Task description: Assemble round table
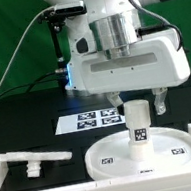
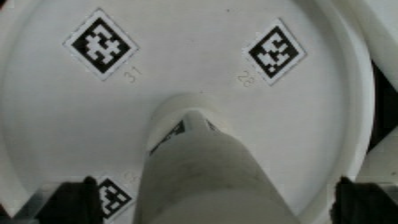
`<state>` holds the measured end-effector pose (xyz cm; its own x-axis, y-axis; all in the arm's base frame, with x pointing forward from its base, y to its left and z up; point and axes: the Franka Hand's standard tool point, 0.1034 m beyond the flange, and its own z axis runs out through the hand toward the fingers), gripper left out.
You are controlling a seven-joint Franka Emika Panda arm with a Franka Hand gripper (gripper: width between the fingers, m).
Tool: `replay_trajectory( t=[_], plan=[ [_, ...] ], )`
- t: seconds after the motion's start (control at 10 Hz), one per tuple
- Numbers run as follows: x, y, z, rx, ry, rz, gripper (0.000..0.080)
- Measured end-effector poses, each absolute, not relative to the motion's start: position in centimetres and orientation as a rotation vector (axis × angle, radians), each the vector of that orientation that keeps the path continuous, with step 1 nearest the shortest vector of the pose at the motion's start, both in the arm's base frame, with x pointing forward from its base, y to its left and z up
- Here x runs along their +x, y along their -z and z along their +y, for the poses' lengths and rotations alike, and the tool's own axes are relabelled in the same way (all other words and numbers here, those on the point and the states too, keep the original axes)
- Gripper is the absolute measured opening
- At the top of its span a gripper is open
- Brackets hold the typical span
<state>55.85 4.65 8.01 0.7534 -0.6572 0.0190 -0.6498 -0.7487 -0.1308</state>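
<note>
Leg (image 1: 139, 128): upright on round disc (image 1: 103, 159). Gripper (image 1: 139, 110): jaws spread, straddling leg top, gripping nothing. Foot piece (image 1: 32, 160): lying well apart.

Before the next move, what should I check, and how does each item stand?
1. Gripper open, its fingers apart from the leg: ok.
2. Leg upright on the disc: ok.
3. Leg fully seated in the disc: cannot tell, the joint is too small to see.
4. Foot uncovered and lying apart from the disc, on the exterior view's left: ok.
5. Disc flat, nothing else on it: ok.
</note>
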Motion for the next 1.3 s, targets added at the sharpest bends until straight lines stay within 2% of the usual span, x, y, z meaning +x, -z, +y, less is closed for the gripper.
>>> replay_trajectory(
  t=[0.2, 0.4, 0.5, 0.7, 1.3],
  plan=[
    [56.2, -8.1, 4.9, -3.063, 0.138, 0.471, 0.0649],
    [56.2, -8.1, 4.1, -3.105, 0.155, 0.191, 0.0649],
    [56.2, -8.0, 4.1, -3.101, 0.154, 0.233, 0.0649],
    [56.2, -8.0, 4.1, -3.097, 0.154, 0.268, 0.0403],
    [56.3, -8.0, 4.0, -2.901, 0.150, 1.068, 0.0405]
  ],
)
